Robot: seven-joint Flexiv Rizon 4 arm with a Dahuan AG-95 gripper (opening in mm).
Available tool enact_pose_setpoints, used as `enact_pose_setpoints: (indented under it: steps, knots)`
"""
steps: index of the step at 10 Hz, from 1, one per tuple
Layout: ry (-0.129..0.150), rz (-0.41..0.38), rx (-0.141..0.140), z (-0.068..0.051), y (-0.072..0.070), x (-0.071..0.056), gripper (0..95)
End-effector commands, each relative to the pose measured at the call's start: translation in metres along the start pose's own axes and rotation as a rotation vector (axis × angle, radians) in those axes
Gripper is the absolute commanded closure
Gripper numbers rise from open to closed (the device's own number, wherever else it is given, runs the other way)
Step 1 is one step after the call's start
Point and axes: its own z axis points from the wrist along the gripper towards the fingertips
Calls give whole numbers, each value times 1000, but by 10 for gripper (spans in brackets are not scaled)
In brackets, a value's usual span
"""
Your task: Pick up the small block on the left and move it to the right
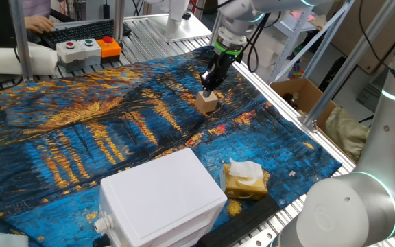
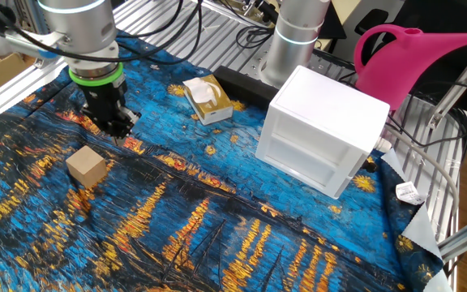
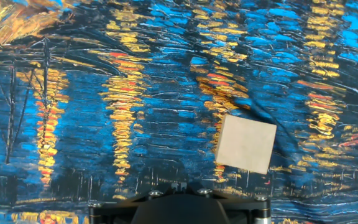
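The small block is a plain light-tan cube resting on the blue and gold painted cloth. It also shows in the other fixed view and at the lower right of the hand view. My gripper hangs above and just in front of the block without touching it. In the other fixed view the gripper is up and to the right of the block. Its fingers taper together to a point and hold nothing. The hand view shows only the dark gripper housing at the bottom edge, not the fingertips.
A large white plastic box stands on the cloth, with a yellow-brown tissue packet beside it. A button box sits at the far edge. A pink watering can stands behind the white box.
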Motion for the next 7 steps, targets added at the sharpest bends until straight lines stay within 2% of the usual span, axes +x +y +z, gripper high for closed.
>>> enact_pose_setpoints:
  steps: [1,3,5,7]
  knots:
    - [-3,22,0,-1,1,3,950]
    - [-9,72,-16,-1,1,3,950]
    - [-19,79,-51,-1,1,3,950]
    - [-28,67,-57,-1,1,3,950]
